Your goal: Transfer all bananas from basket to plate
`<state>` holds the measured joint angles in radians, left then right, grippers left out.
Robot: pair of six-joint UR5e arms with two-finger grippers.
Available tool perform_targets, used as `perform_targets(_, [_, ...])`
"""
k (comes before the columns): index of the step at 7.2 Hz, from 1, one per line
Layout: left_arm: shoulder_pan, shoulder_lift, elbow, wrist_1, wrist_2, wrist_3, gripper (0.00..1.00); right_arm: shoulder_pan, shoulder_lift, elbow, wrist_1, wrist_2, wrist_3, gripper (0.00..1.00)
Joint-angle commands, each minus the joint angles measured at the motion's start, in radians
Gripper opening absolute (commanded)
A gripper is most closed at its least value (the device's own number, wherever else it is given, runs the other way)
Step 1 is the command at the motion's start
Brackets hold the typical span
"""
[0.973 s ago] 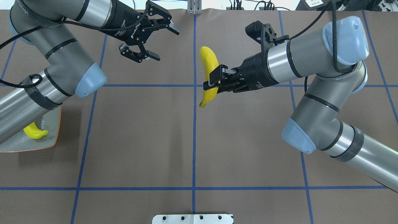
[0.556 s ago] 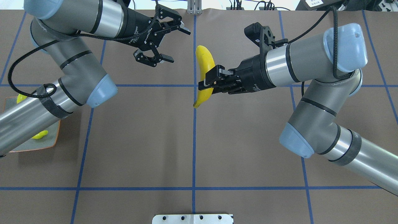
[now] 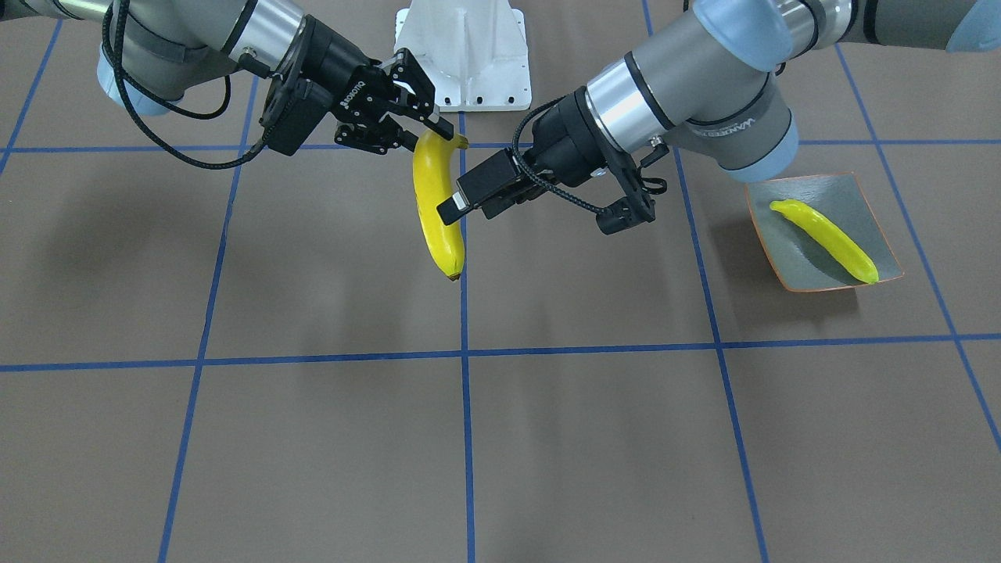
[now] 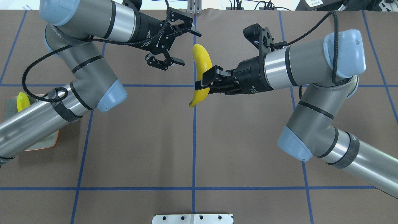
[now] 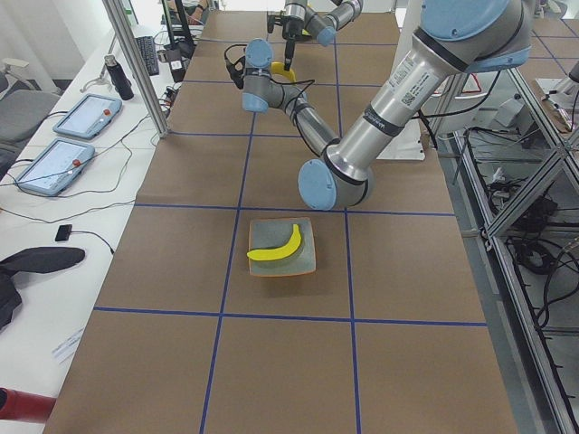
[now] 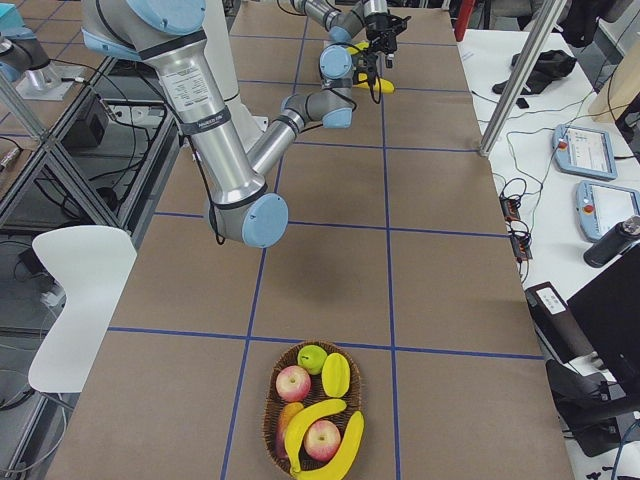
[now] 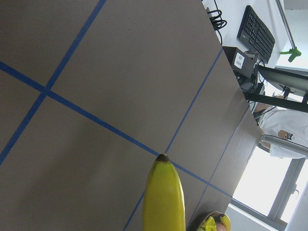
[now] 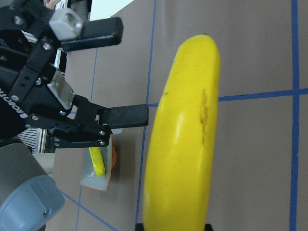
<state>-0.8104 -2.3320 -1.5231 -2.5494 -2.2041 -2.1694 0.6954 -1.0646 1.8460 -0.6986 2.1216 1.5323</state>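
Fingers of right gripper [image 4: 203, 83] pinch banana [image 4: 201, 59] near its stem end, aloft, far end left free. Left gripper [image 4: 189, 49] gapes just beside that end, likely to receive it: plate [image 3: 844, 195], with second banana [image 3: 825, 237], lies well to the left of those fingers.

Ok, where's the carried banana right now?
Overhead view, over the centre tape line: the banana is clamped in the right gripper, the open left gripper just to its left.

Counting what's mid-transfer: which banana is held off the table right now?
The banana at the table's centre, clamped in the right gripper. A second banana lies on the plate; two more bananas lie in the basket.
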Motion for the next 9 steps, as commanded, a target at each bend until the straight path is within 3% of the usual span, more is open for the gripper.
perform_targets(1, [0.013,-0.006,0.003,0.000,0.001,-0.006,0.94,-0.005,0.000,-0.001,0.017,-0.025,0.000,0.00])
perform_targets(6, [0.036,-0.006,0.003,-0.017,0.018,-0.013,0.93,-0.017,0.002,0.002,0.021,-0.060,0.000,0.00])
perform_targets(9, [0.040,-0.007,0.003,-0.026,0.018,-0.018,0.87,-0.026,0.003,0.002,0.028,-0.068,-0.003,0.00])
